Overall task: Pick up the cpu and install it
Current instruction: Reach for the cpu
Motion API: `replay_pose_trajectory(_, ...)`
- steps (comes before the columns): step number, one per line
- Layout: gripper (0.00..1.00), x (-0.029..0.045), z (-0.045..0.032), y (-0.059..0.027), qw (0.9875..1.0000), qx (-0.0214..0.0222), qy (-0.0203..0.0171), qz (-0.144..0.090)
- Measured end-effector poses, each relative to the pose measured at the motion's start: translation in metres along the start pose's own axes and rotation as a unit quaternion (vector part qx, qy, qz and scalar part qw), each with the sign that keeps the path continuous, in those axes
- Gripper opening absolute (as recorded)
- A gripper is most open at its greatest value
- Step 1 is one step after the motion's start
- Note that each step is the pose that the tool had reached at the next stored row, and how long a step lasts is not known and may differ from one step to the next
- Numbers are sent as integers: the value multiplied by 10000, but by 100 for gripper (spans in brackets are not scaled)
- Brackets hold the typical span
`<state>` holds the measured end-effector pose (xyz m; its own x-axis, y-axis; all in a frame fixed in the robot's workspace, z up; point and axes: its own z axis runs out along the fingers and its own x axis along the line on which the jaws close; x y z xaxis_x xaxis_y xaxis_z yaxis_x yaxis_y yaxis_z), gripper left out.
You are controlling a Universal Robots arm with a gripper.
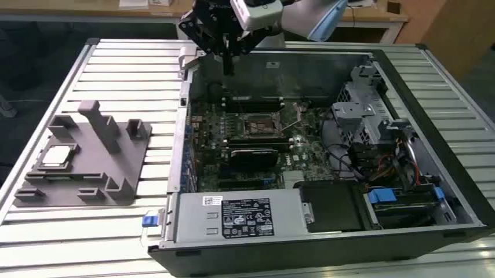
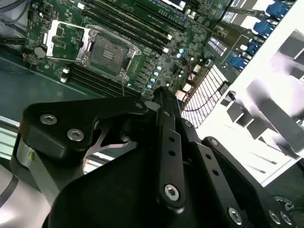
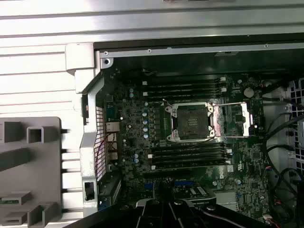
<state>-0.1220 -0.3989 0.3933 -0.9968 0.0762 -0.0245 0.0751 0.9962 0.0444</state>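
Your arm reaches in from the far side of the table, wrist tipped downward, so your gripper (image 1: 228,66) hangs over the rear wall of the open computer case (image 1: 433,191), above the motherboard (image 1: 255,145) and touching nothing. Its jaws look pressed together into a single narrow tip, with nothing held between them. The cpu (image 1: 57,156) is well apart from you, lying flat in a recess of the grey fixture (image 1: 116,168) toward the exterior view's left. In both wrist views you look down on the socket (image 3: 191,122), whose metal cover plate (image 3: 240,121) is swung open beside it. Case and fixture rest on a table of pale metal slats (image 1: 124,75), with wooden desks (image 1: 77,8) behind.
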Motion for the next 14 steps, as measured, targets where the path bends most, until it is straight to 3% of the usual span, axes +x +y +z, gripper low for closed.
replay_pose_trajectory(14, 11, 27, -1, -2, 10000, 0, 0, 0)
